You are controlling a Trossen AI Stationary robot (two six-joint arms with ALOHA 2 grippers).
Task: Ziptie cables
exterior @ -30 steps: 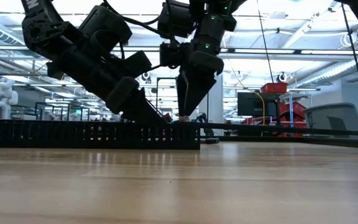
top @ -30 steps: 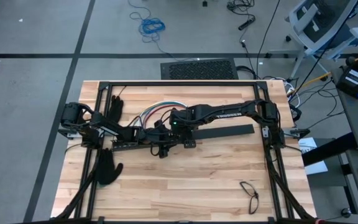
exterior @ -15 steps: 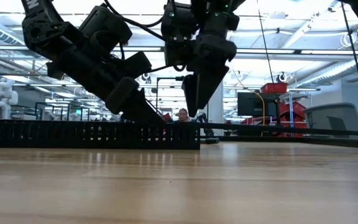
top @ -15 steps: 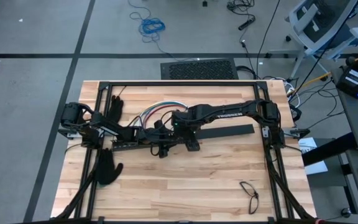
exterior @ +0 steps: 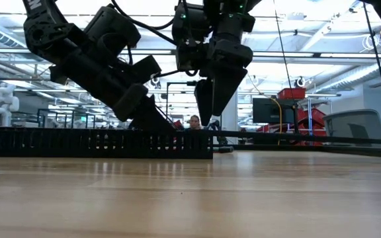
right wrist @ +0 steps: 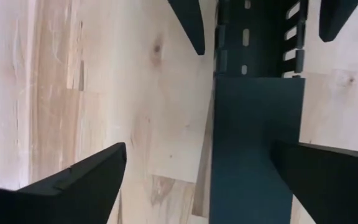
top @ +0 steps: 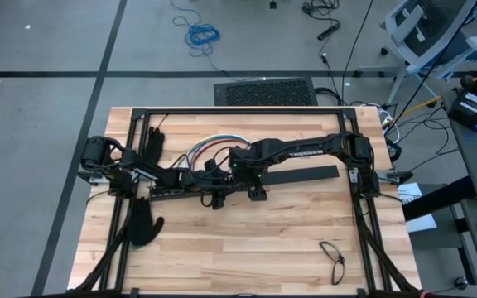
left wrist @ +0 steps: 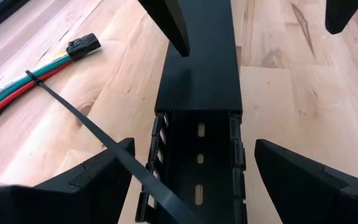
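Ziptie (left wrist: 86,127) slanting from cables (left wrist: 17,90), left claw (left wrist: 191,180) wide, right claw (right wrist: 194,180) wide

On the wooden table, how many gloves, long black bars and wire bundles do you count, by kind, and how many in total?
Black fabric gloves: 2
Long black plastic bars: 2
Bundle of coloured wires: 1
Total: 5

Four views, one table (top: 247,248).
Overhead straight down; low level across wood; both wrists close above the same black slotted bar (left wrist: 199,93).
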